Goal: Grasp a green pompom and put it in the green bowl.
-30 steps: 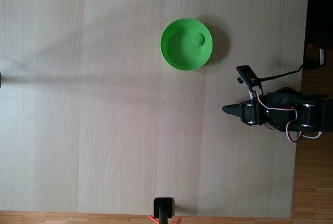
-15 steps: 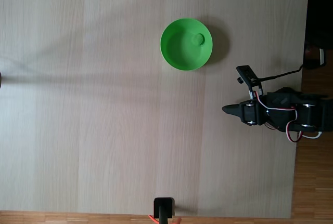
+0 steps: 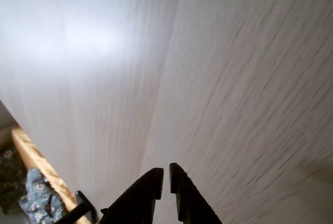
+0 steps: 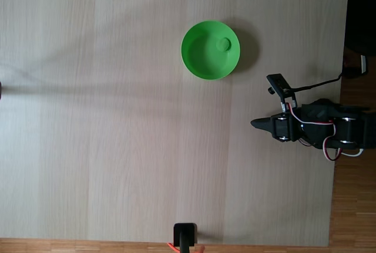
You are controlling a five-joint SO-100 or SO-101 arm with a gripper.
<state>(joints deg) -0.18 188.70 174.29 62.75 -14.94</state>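
Note:
The green bowl [image 4: 210,50] stands on the pale wooden table in the upper middle of the fixed view. Inside it, near its right wall, lies the green pompom [image 4: 224,43]. My gripper [image 4: 255,124] is folded back at the table's right side, below and to the right of the bowl, well apart from it. In the wrist view the two black fingers of the gripper [image 3: 164,174] rise from the bottom edge, nearly touching, with nothing between them, above bare table.
The arm's black base with red and white wires [image 4: 329,131] sits at the right table edge. A small black camera mount [image 4: 185,235] stands at the bottom edge. The table's edge [image 3: 31,154] and a patterned cloth show at the wrist view's lower left.

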